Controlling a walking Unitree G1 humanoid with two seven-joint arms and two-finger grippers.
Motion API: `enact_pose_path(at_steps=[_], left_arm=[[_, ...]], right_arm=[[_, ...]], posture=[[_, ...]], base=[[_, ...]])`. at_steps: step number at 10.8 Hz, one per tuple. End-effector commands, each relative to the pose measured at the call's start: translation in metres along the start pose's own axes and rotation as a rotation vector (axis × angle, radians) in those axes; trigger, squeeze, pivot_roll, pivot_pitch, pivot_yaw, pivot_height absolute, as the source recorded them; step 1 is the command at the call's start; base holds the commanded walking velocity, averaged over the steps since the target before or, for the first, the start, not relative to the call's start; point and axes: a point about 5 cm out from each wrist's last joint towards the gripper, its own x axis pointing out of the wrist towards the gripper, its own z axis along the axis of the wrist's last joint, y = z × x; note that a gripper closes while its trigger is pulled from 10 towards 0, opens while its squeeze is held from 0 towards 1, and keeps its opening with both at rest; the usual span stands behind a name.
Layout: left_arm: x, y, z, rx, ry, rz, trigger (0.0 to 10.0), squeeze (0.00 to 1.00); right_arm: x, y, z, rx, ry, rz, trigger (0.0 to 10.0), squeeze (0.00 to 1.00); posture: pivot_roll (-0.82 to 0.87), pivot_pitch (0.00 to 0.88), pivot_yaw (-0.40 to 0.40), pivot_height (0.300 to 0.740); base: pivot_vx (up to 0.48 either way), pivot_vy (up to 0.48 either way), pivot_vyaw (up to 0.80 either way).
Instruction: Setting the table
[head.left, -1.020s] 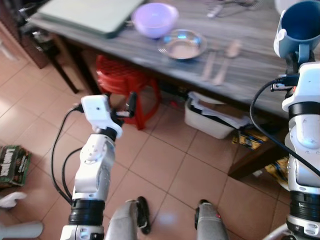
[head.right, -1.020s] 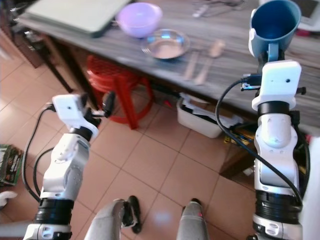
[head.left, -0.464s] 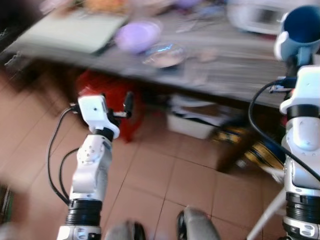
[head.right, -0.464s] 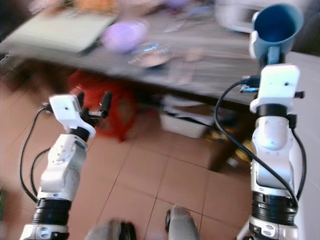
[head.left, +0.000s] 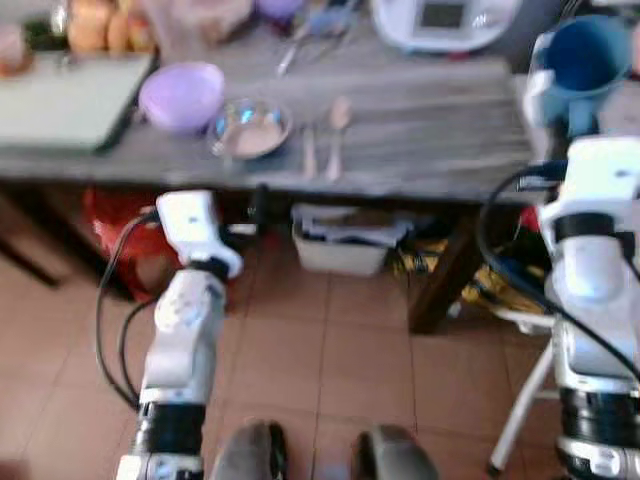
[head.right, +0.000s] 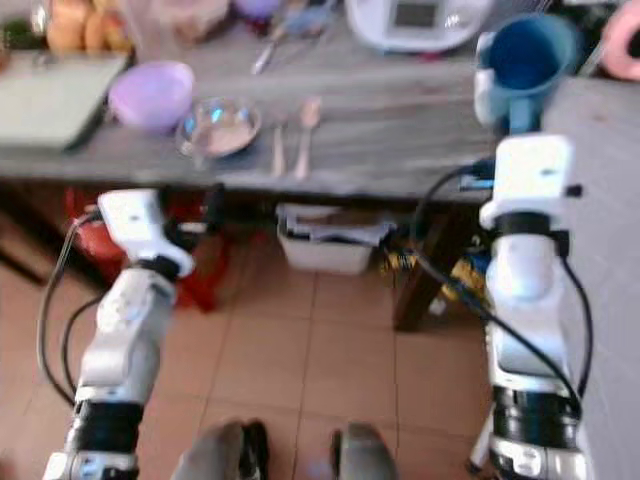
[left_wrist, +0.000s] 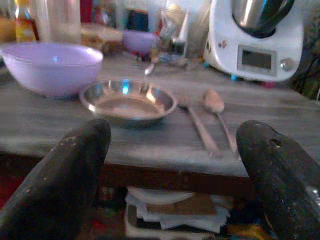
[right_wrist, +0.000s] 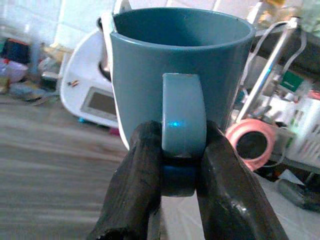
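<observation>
A blue mug (head.left: 582, 58) is raised upright at the table's right end, with my right gripper (right_wrist: 181, 134) shut on its handle. My left gripper (left_wrist: 172, 134) stands open and empty just in front of the front edge of the grey wooden table (head.left: 430, 130). Straight ahead of it on the table are a steel bowl (left_wrist: 128, 100) and a fork and a spoon, with a purple bowl (left_wrist: 50, 65) beside the steel one. In the eye views the left gripper (head.left: 252, 212) sits low in front of the steel bowl (head.left: 252, 128).
A white kitchen appliance (head.left: 445, 18) stands at the back of the table, and a pale green board (head.left: 60, 100) lies at its left end. Under the table are a red stool (head.left: 118, 235) and a white bin (head.left: 345, 245). A tiled floor (head.left: 350, 350) lies before me.
The camera has swung and pulled back, so the table now lies square across the view. The mug stays in my right gripper. My left gripper stays open.
</observation>
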Motion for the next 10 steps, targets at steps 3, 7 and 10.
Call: enact_pose_path(at_steps=[3,7,10], left_arm=[[0.0,-0.003,0.003,0.013,-0.014,0.006,10.0,0.0],[0.003,0.001,0.005,0.026,-0.021,0.045,10.0,0.0],[0.001,0.014,0.014,0.062,-0.052,0.144,10.0,0.0]], right_arm=[[-0.002,-0.002,0.005,-0.012,-0.03,0.007,10.0,0.0],[-0.001,0.001,0.007,0.024,-0.037,0.032,10.0,0.0],[0.002,0.001,0.008,-0.001,-0.049,0.052,10.0,0.0]], posture=[[-0.12,0.146,0.055,0.74],[-0.12,0.151,0.061,0.74],[-0.12,0.154,0.064,0.74]], base=[[0.47,0.0,0.0],[0.442,0.069,0.2],[0.092,0.264,0.8]])
